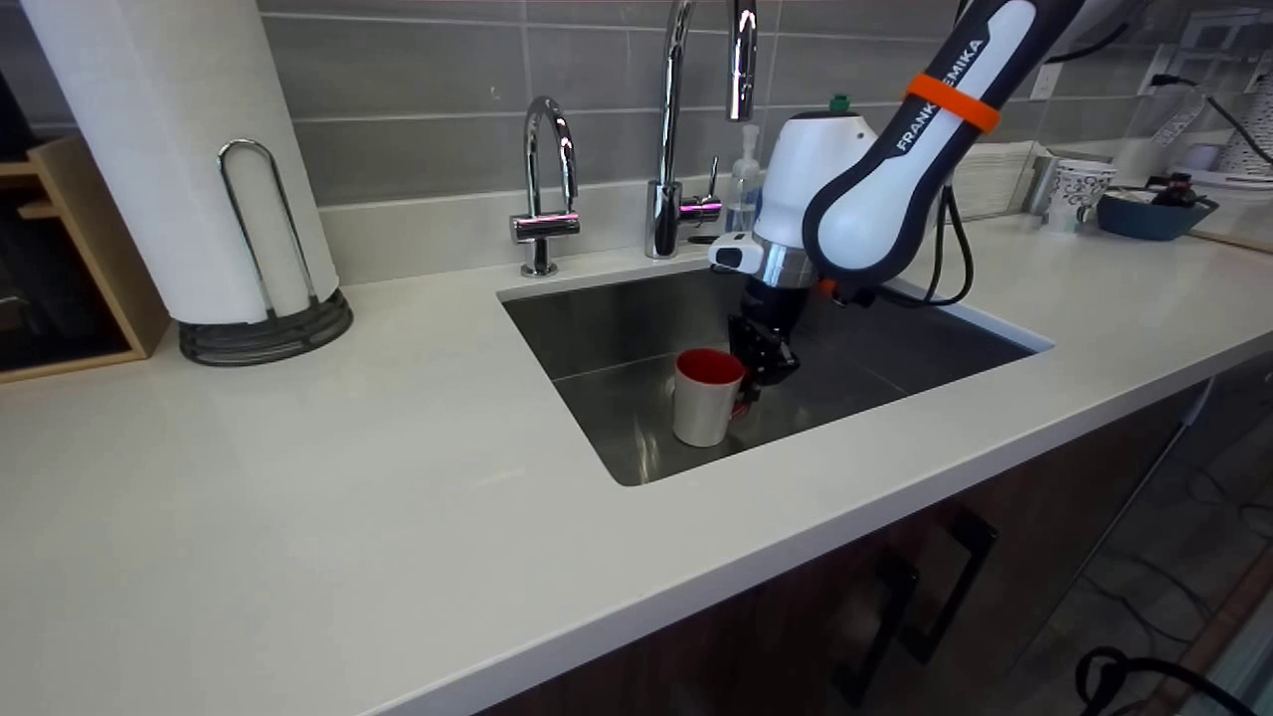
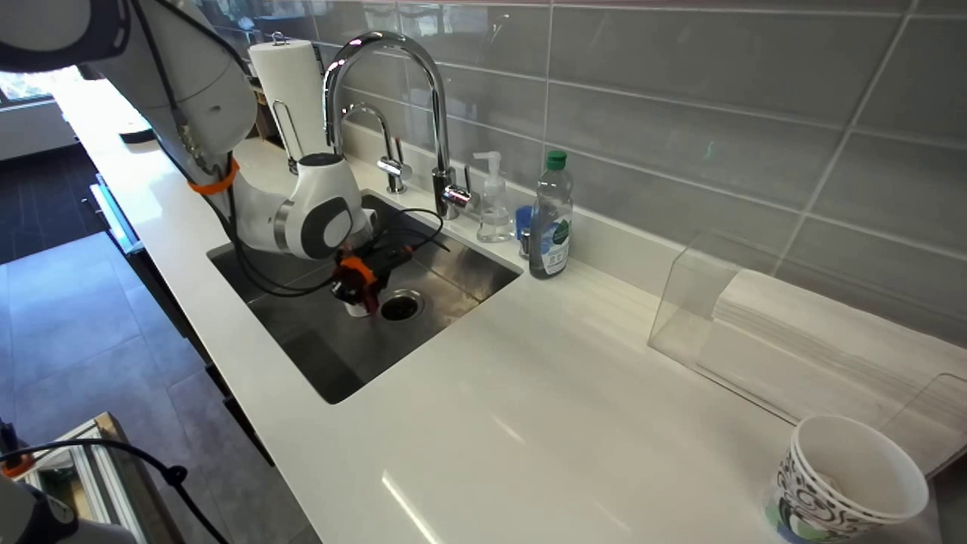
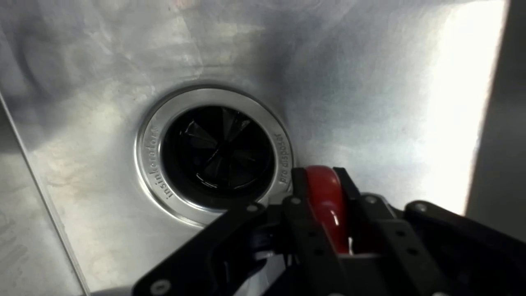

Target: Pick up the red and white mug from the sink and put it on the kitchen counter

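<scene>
Grasping the mug by its handle is the step in hand, by my read: closure looks done, lift not yet evident. Mug is in the sink, roughly upright, red opening up, handle side toward the gripper. In an exterior view it appears near the drain. Can't tell whether the base rests on the sink floor or sits slightly off it.

Next move calls for a straight-up lift until the base clears the sink rim, then across onto the countertop, which frames the sink. Should keep mug level and route away from the tall faucet at the back edge. Release only once base is flat on countertop.

Gripper: fingers almost together, spaced only by handle thickness. In wrist view one finger lies on each side of the handle, no gap seen either side, so I'd call it held. Nothing else between the fingers; mug body is outside the grip. Grip force can't be read from here. Off-centre hold, so mug could swing or twist around the handle when weight comes on. I'd lift slow and watch the tilt before going sideways.
</scene>
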### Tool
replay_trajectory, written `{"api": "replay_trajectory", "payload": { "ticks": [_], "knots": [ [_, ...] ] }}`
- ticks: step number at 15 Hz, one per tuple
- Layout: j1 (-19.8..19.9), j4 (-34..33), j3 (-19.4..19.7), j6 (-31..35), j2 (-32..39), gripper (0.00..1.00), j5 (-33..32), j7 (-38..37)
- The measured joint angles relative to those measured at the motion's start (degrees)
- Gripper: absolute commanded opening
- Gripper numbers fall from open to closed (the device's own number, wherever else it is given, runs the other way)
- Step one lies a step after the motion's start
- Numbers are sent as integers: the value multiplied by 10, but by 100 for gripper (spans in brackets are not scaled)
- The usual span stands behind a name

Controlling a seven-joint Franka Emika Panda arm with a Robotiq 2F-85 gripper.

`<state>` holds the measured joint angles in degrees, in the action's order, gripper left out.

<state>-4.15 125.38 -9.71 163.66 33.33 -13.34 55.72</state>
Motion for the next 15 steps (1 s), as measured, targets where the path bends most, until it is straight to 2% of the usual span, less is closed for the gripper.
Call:
{"api": "replay_trajectory", "payload": {
  "ticks": [5,15],
  "knots": [
    [22,0,-24,-17,1,5,4,0],
    [126,5,-121,-27,2,5,63,42]
  ]
}}
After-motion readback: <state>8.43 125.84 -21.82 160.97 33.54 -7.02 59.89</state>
